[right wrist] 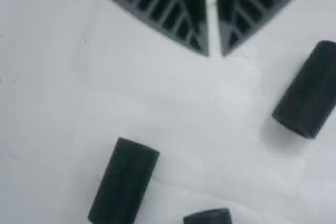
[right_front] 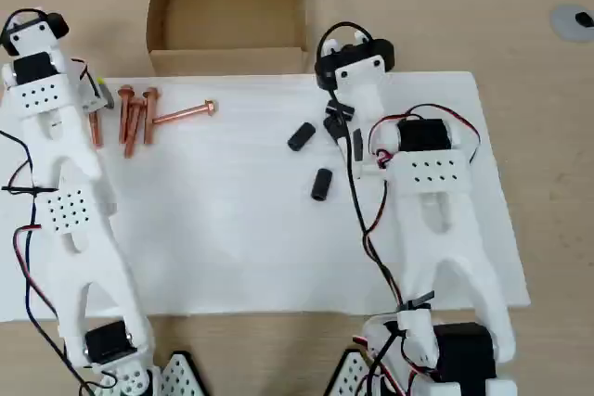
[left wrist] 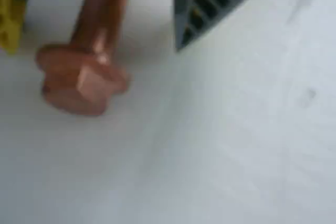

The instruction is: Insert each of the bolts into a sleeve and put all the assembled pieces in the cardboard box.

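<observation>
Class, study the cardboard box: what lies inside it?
Inside the cardboard box only bare floor shows, nothing lying on it. Its near wall covers the floor strip right behind.

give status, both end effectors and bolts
Left end effector open, straddling a bolt. Right end effector shut, empty, over loose sleeves. No bolt sleeved yet; nothing blocking.

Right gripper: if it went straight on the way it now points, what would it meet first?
The right gripper would probably meet bare white sheet between two black sleeves, though depth is unclear.
</observation>
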You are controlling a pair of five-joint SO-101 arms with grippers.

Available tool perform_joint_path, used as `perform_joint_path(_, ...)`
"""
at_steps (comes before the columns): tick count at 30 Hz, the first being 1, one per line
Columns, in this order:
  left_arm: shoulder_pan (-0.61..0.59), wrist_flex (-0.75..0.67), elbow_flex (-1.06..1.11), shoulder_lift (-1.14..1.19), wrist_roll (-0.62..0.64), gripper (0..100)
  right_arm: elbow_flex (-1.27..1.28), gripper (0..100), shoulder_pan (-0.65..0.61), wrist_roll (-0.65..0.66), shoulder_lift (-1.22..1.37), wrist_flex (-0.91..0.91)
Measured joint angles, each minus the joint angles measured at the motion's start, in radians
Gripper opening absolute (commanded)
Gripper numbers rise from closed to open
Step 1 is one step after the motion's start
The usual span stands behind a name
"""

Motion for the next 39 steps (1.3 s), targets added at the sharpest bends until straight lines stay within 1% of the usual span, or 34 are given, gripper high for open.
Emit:
perform_joint_path(5, 0.014, -0.014, -0.029, 0.031, 0.031, 5, 0.003, 1.0, 0.000, 0.000, 0.000, -0.020)
perform_joint_path(8, 0.028, -0.025, -0.040, 0.041, 0.035, 1, 0.003, 1.0, 0.000, 0.000, 0.000, -0.028)
perform_joint_path(15, 0.032, -0.029, -0.040, 0.041, 0.037, 1, 0.003, 1.0, 0.000, 0.000, 0.000, -0.028)
perform_joint_path(24, 0.031, 0.005, -0.051, 0.041, 0.035, 1, 0.003, 1.0, 0.000, 0.000, 0.000, -0.028)
perform_joint_path(29, 0.025, 0.104, -0.101, 0.032, 0.035, 1, 0.003, 1.0, 0.000, 0.000, 0.000, -0.028)
perform_joint_path(32, 0.031, 0.126, -0.091, -0.026, 0.037, 1, 0.003, 1.1, 0.000, 0.000, 0.000, -0.023)
perform_joint_path(35, 0.034, 0.132, -0.021, -0.140, 0.041, 1, 0.003, 1.2, 0.000, -0.020, 0.000, 0.012)
perform_joint_path(39, 0.043, 0.132, 0.175, -0.325, 0.043, 1, 0.003, 1.2, -0.028, -0.048, 0.000, 0.055)
